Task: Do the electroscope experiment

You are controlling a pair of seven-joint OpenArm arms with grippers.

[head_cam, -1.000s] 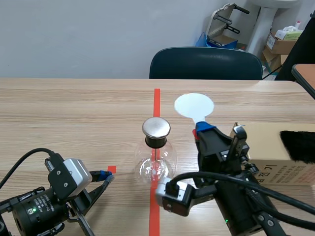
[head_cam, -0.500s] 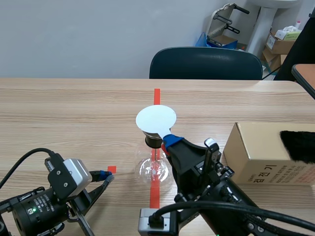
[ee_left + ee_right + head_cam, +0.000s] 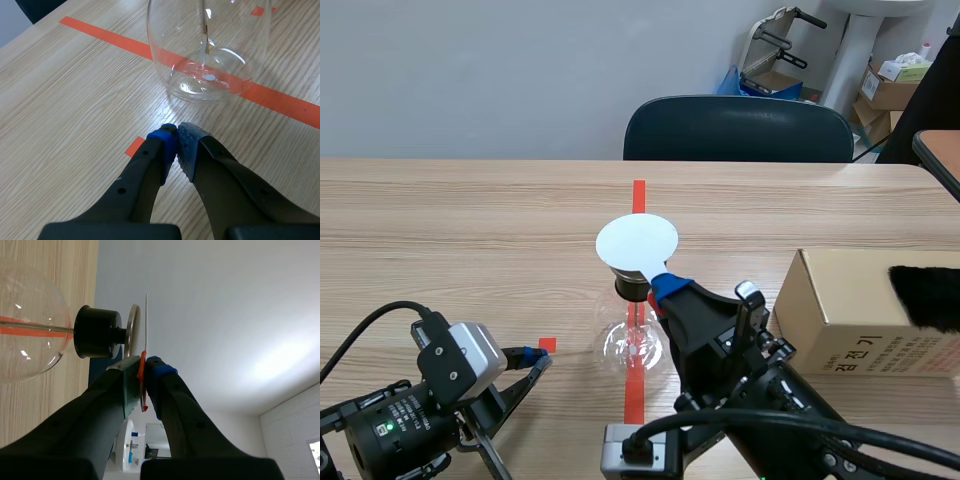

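Observation:
The electroscope is a round glass flask with a black stopper, standing on the red tape line. My right gripper is shut on the handle of a white disc paddle, which hovers flat over the flask's top and hides its metal cap. In the right wrist view the gripper pinches the orange handle; the white disc shows edge-on just beyond the metal cap and stopper. My left gripper rests shut and empty, low at the left; its tips sit just short of the flask.
A cardboard box with a black furry cloth on it stands at the right, close to the right arm. A small red tape square lies by the left gripper. A dark chair stands behind the table.
One second ago the right arm held the white disc to the right of the flask; it has swung left and brought the disc over the metal cap. The left arm has not moved.

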